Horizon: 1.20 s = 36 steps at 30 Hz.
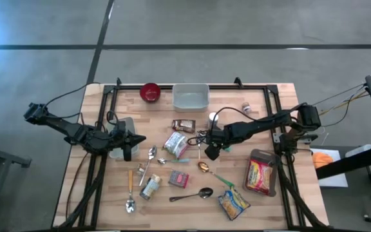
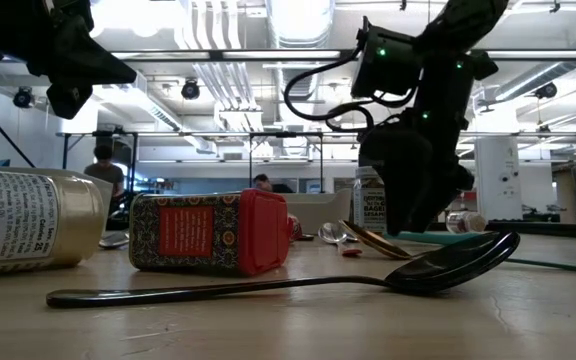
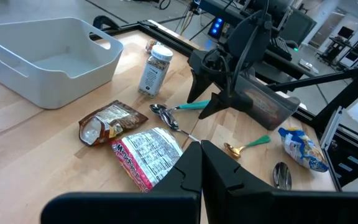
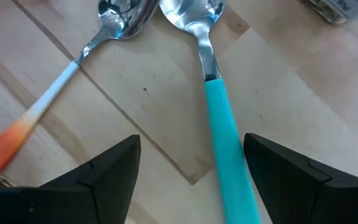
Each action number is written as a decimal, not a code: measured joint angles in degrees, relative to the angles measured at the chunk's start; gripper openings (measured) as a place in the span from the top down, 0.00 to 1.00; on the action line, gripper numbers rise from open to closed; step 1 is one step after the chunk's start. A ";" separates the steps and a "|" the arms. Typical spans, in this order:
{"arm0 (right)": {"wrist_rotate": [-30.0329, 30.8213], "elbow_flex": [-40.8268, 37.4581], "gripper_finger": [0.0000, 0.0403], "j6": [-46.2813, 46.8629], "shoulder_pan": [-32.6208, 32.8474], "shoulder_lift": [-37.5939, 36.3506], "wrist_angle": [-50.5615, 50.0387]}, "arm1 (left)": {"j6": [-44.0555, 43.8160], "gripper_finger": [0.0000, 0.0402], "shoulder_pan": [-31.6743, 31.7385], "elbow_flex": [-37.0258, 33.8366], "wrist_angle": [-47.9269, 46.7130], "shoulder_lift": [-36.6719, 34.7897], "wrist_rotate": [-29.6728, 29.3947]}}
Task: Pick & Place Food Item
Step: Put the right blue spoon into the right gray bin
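My right gripper (image 4: 191, 171) hangs open, pointing down over the middle of the table (image 1: 250, 138). Between its fingers lies a teal-handled spoon (image 4: 222, 130) and, outside them, a spoon with a white-and-orange handle (image 4: 48, 102), both flat on the wood. The teal handle runs close by one finger; I cannot tell whether they touch. Just left of this gripper lie a brown snack packet (image 3: 107, 121) and a red-and-white food packet (image 3: 148, 155). My left gripper (image 3: 201, 168) waits shut and empty above the table's left side (image 1: 134, 138).
A white bin (image 1: 190, 95) and a red bowl (image 1: 150, 92) stand at the far edge, a spice jar (image 3: 154, 68) near them. A red tin (image 1: 179, 178), a black spoon (image 1: 195, 194), a yellow bag (image 1: 232, 203) and a noodle pack (image 1: 261, 173) lie nearer.
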 joint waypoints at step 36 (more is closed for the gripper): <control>3.82 -0.13 0.29 -7.62 -0.57 0.84 -1.02 | -0.02 1.00 -0.01 0.00 -0.02 0.01 0.00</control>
